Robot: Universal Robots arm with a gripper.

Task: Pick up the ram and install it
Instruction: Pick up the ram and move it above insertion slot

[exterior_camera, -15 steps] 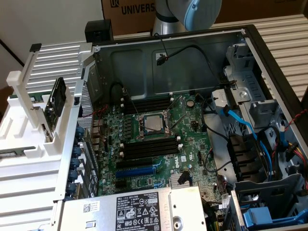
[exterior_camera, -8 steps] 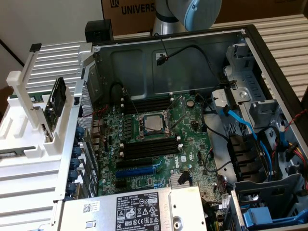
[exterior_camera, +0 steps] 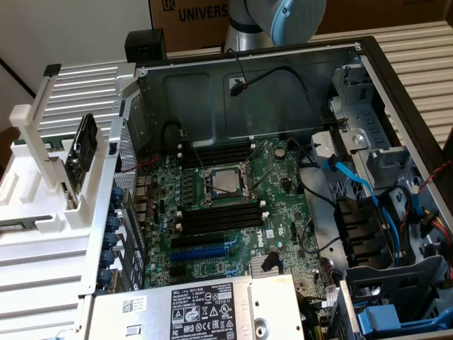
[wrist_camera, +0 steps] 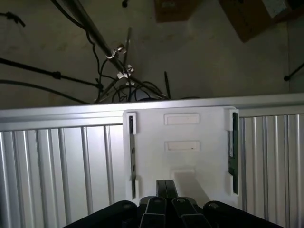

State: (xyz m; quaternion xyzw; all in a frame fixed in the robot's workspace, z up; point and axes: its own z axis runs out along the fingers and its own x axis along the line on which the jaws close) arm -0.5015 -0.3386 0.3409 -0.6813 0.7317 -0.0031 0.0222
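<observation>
Two rams are standing on edge in a white holder (exterior_camera: 42, 152) on the ribbed table (exterior_camera: 42, 262). They are sitting at the exterior view's left of the open computer case (exterior_camera: 368, 64), well apart from the black memory slots (exterior_camera: 219, 216) on the motherboard (exterior_camera: 283, 177). In the wrist view the jaws are pressing together, pinching nothing, and are pointing at the middle of the holder, while the rams are sitting in the side slots, off their line. The main risk, as I am judging it, is an approach with the jaws closed or off-centre. They would be striking the stick's top edge or the holder's wall and tilting it. A skewed pinch would be leaving the ram crooked for the slots, where loose cables (exterior_camera: 311, 209) are lying near.
</observation>
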